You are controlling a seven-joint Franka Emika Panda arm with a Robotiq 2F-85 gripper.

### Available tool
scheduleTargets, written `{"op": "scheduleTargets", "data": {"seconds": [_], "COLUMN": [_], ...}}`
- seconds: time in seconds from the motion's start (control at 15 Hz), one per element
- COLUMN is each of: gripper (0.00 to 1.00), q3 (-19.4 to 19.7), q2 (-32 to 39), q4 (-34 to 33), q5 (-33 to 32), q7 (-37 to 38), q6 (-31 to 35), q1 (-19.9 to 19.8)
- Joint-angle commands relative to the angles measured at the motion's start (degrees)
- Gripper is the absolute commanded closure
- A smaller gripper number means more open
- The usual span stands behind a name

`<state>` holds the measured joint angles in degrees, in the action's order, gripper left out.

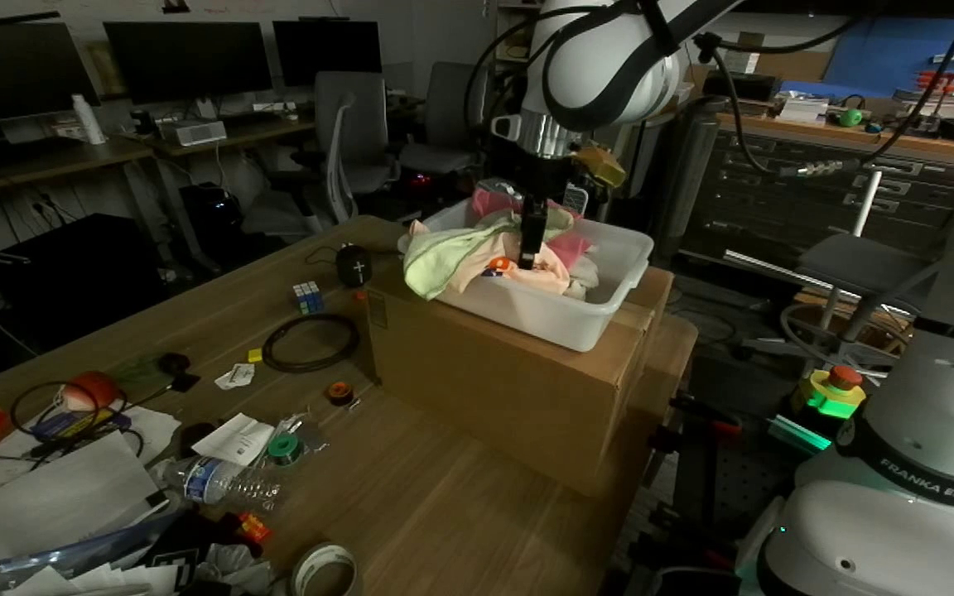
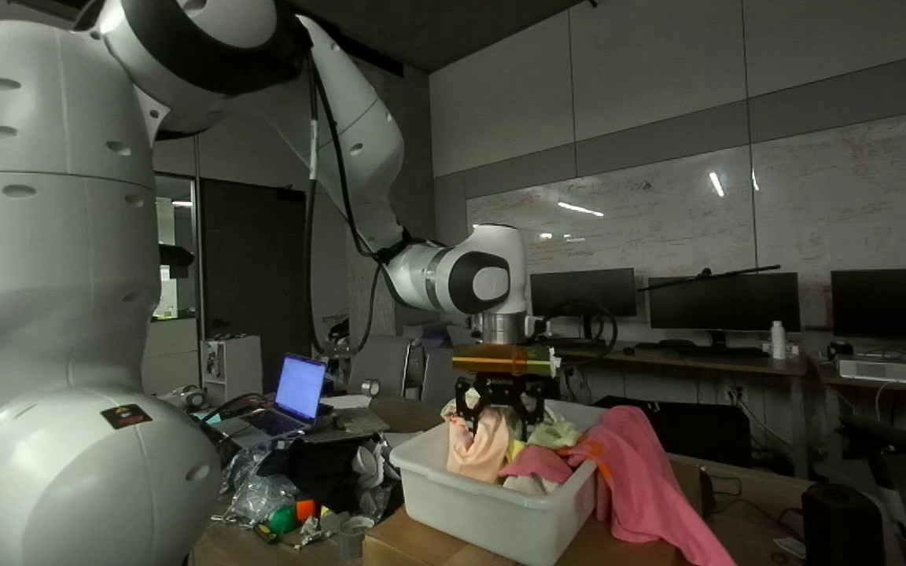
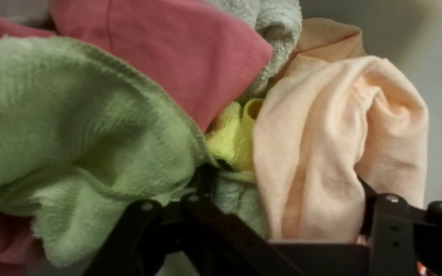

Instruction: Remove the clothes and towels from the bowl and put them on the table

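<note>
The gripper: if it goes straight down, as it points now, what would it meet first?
Probably the peach cloth, which lies partly within the open gripper; depth is unclear, and they may touch.

In an exterior view, the white tub (image 2: 465,495) held a rumpled peach garment (image 2: 480,450) at left and a green towel (image 2: 554,432) farther right; a pink cloth (image 2: 635,479) draped over its right rim.

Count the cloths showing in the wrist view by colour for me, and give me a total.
Green cloth: at least 1
Pink cloth: at least 1
Peach cloth: at least 1
Yellow cloth: at least 1
Pale grey cloth: at least 1
Total: 5 colours, likely 5 or more pieces; folds hide the exact number.
</note>
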<state>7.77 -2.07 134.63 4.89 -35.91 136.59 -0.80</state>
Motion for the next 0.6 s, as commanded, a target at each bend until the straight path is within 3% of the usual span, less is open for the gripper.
{"op": "scheduleTargets", "data": {"seconds": [0.0,0.33,0.53], "gripper": [0.51,0.89,0.93], "q3": [-1.1,-1.1,-1.0], "q2": [0.4,-0.9,-1.7], "q4": [-0.5,0.5,0.6], "q5": [-2.2,-3.5,-3.4], "q7": [2.7,4.6,5.1], "q6": [3.2,7.3,9.3], "q1": [-1.3,-1.6,-1.7]}}
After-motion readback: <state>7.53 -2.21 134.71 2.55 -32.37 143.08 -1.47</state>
